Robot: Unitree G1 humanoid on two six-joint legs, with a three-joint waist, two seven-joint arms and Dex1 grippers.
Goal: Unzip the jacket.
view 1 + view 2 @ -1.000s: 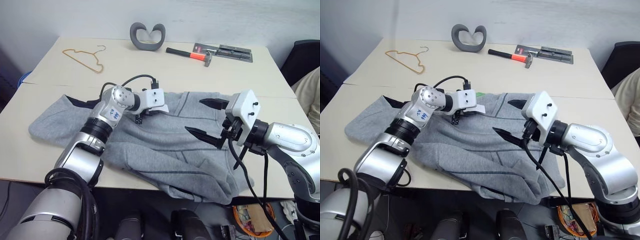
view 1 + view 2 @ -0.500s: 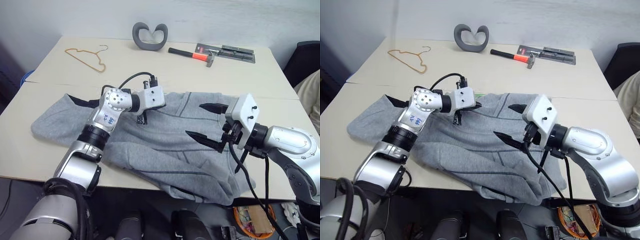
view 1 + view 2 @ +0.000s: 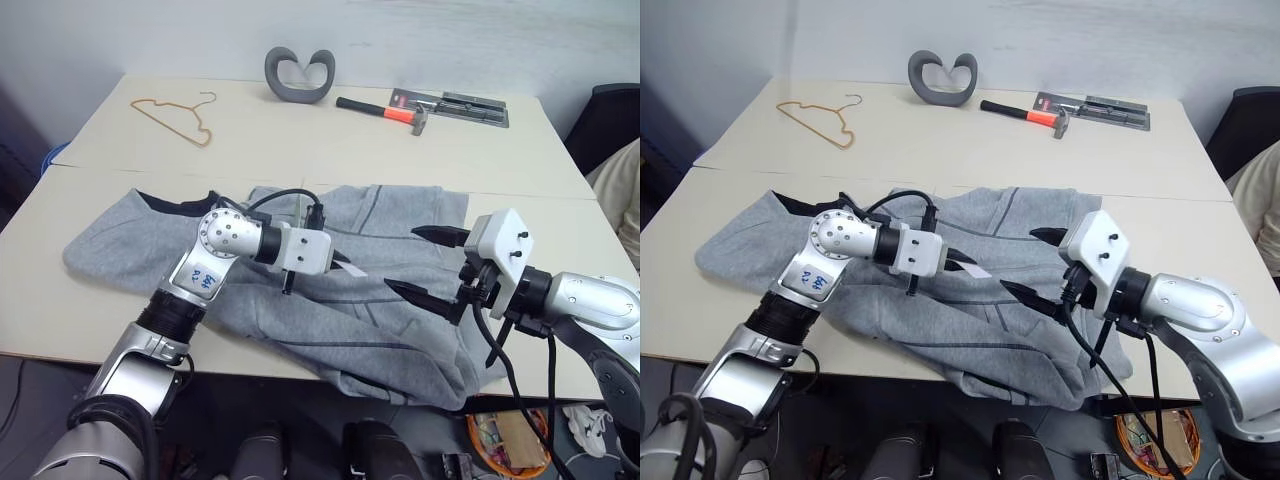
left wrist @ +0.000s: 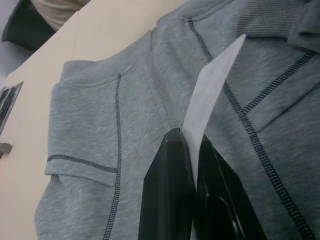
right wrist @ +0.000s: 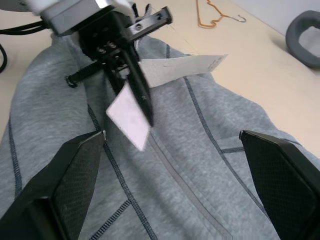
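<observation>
Pulling back toward the near table edge, the left gripper (image 3: 338,262) is now clamping a white paper tag (image 4: 210,97) above the jacket (image 3: 380,300), which is lying spread across the table (image 3: 300,140). Beside it, the right gripper (image 3: 428,265) is hovering, fingers spread wide.

Head stereo overlooks the jacket (image 3: 380,300); wrist cameras view it closely.

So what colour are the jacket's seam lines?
Dark on the light-grey jacket; clearest in the left wrist view.
</observation>
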